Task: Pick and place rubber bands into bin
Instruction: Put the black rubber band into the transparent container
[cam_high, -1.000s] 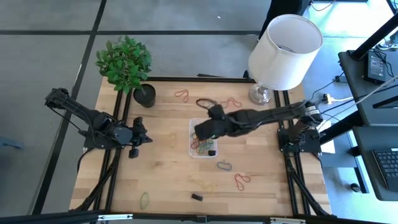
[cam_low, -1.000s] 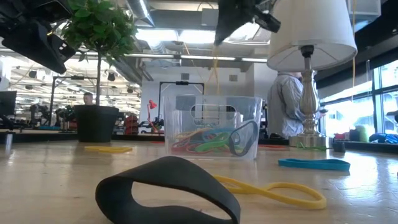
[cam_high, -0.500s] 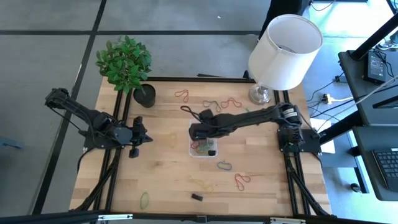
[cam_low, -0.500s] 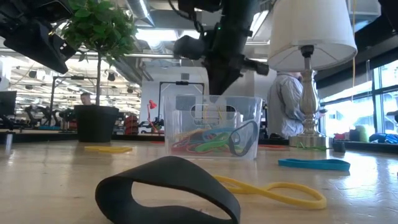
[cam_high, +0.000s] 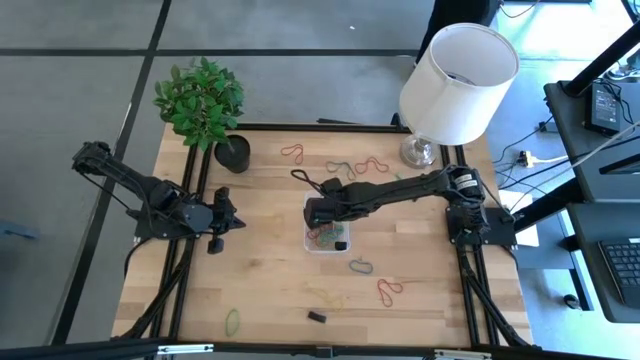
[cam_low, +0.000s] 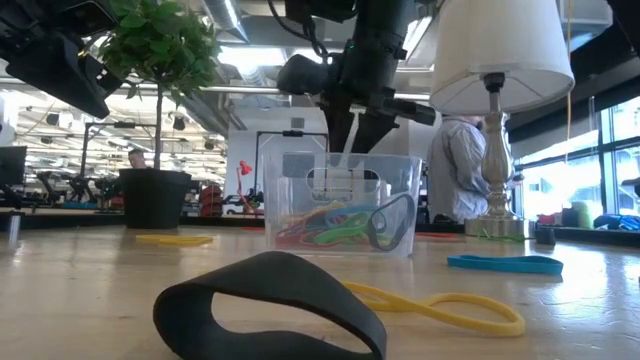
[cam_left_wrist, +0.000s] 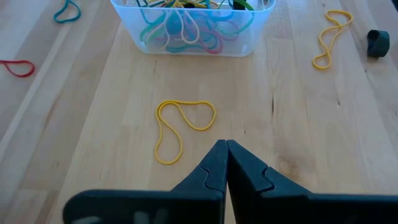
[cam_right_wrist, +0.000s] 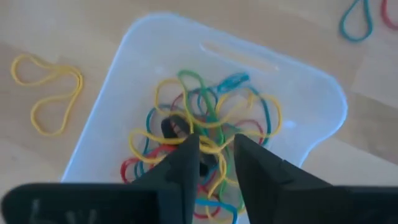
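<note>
The clear bin (cam_high: 309, 246) stands at the table's middle with a tangle of coloured rubber bands (cam_right_wrist: 205, 121) inside. My right gripper (cam_right_wrist: 216, 149) hangs open over the bin's far end, its fingertips level with the rim (cam_low: 345, 152), and nothing shows between them. Loose rubber bands lie flat on the wood: red (cam_high: 292, 153), teal (cam_high: 360, 266), yellow (cam_left_wrist: 180, 124) and black (cam_low: 270, 305) among them. My left gripper (cam_left_wrist: 225, 146) waits shut at the table's left, above the yellow band and short of the bin (cam_left_wrist: 193, 37).
A white lamp (cam_high: 458, 70) stands at the far right corner and a plant in a black pot (cam_high: 232, 153) at the far left. More bands lie near the front edge: green (cam_high: 233, 321), red (cam_high: 390, 289), black (cam_high: 317, 317). Bare wood shows left of the bin.
My right gripper has sunk toward the bin and gone a little toward the table's left, tipping more steeply down. Over the bin its fingers, shut half a second ago, have opened.
</note>
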